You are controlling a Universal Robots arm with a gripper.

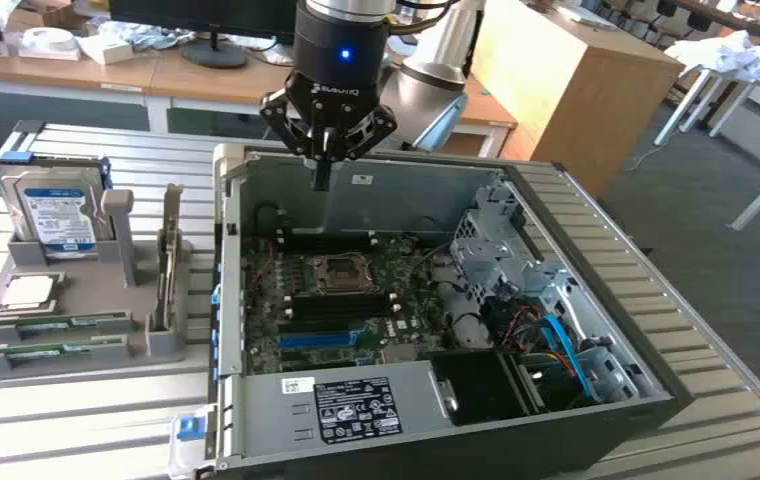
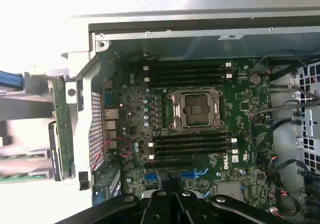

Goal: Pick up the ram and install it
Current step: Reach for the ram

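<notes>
Closed pincer (image 2: 172,186); ram (image 1: 67,322) lies flat, pointing toward case (image 1: 400,195).

The end effector (image 1: 323,182) seemingly reads Robotiq; the motherboard (image 2: 245,109) bears Dell.

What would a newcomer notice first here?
The open computer case with its green motherboard, mid-scene. The black gripper hangs shut and empty over the case's far side. At the exterior view's left, a grey rack holds a blue-labelled hard drive and two ram sticks.
</notes>
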